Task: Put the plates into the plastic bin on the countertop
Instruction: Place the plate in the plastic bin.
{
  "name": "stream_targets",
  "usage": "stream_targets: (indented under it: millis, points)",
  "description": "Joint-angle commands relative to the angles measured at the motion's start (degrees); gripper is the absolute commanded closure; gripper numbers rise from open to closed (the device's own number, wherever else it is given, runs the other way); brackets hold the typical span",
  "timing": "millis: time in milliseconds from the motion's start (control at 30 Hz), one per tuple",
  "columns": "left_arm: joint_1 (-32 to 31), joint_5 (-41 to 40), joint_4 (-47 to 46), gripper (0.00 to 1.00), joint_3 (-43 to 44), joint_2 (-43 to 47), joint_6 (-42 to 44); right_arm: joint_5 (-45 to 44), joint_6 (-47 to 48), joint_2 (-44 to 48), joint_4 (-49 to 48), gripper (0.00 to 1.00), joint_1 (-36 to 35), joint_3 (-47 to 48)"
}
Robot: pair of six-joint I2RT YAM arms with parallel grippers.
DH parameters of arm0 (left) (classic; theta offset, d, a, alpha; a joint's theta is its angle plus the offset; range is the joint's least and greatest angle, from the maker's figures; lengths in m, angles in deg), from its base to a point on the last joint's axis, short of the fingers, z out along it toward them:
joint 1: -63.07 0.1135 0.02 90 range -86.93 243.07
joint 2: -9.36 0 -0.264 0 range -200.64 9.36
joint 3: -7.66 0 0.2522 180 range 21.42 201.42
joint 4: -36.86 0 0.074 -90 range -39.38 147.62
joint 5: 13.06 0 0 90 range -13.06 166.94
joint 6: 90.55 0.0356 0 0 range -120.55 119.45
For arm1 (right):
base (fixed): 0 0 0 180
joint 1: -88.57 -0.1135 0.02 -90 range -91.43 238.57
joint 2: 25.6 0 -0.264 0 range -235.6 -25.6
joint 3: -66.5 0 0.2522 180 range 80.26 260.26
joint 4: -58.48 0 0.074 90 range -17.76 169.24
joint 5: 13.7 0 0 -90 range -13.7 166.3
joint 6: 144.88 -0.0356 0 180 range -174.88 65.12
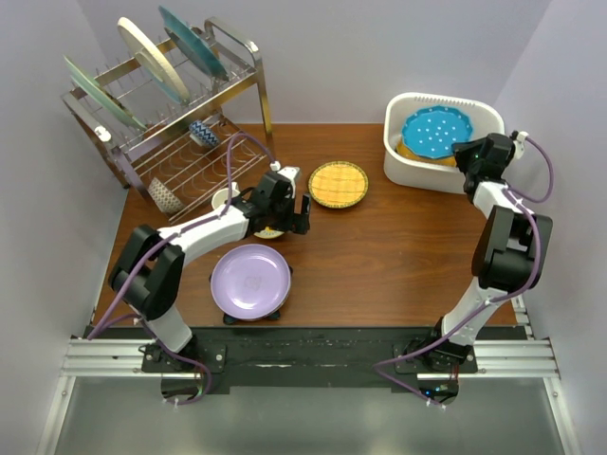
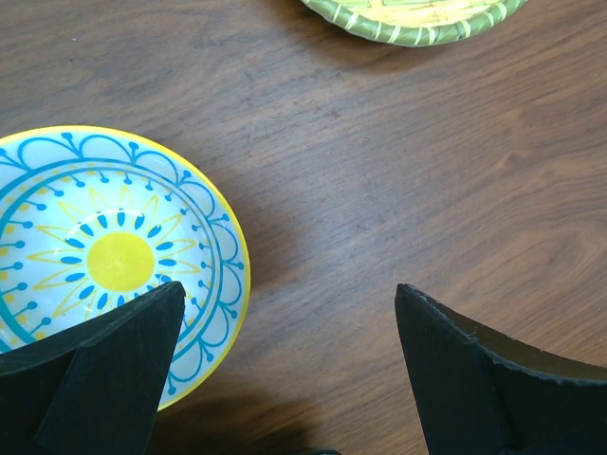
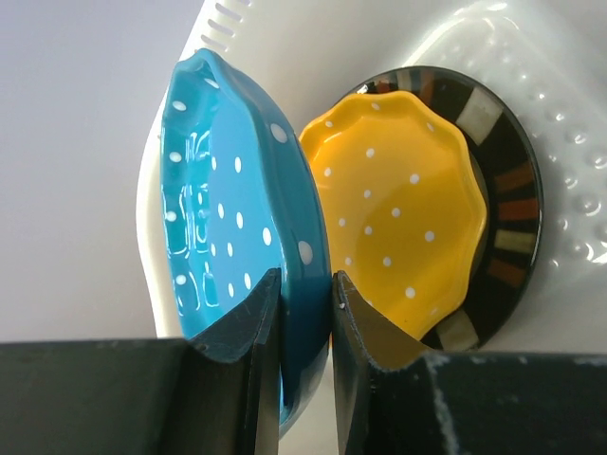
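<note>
Right tool (image 3: pixel 305 278) clamps blue plate (image 3: pixel 228 218) rim (unclear from top).

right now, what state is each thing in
left end effector, open above the countertop
right end effector, shut on the blue dotted plate
blue dotted plate, tilted in the plastic bin
orange dotted plate, lying in the plastic bin
lavender plate, flat on countertop
yellow patterned plate, flat on countertop
rack plates, on edge

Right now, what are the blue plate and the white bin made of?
Blue plate: probably glazed ceramic; it is very glossy, with bright reflections across the white dots. Bin: looks like smooth white plastic, duller, with rounded corners and moulded slots in the rim.
</note>
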Motion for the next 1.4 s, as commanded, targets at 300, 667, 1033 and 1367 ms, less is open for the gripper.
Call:
stream_targets:
  millis: [300,667,1033,1367]
  points:
    - [0.4,0.7,-0.1,0.03,2.3,-2.3,0.5,1.1,2.3,-2.1,-4.8,1.00,0.0,5.9]
    - [0.4,2.0,-0.1,0.03,2.6,-3.3,0.5,6.9,10.8,-8.8,12.6,0.98,-0.7,20.5]
    - [0.4,2.2,-0.2,0.03,2.3,-3.2,0.5,8.4,11.6,-11.6,17.4,0.95,-0.8,24.8]
    - [0.4,2.3,-0.3,0.03,1.8,-3.1,0.5,8.7,12.2,-12.8,18.5,0.91,-0.8,25.6]
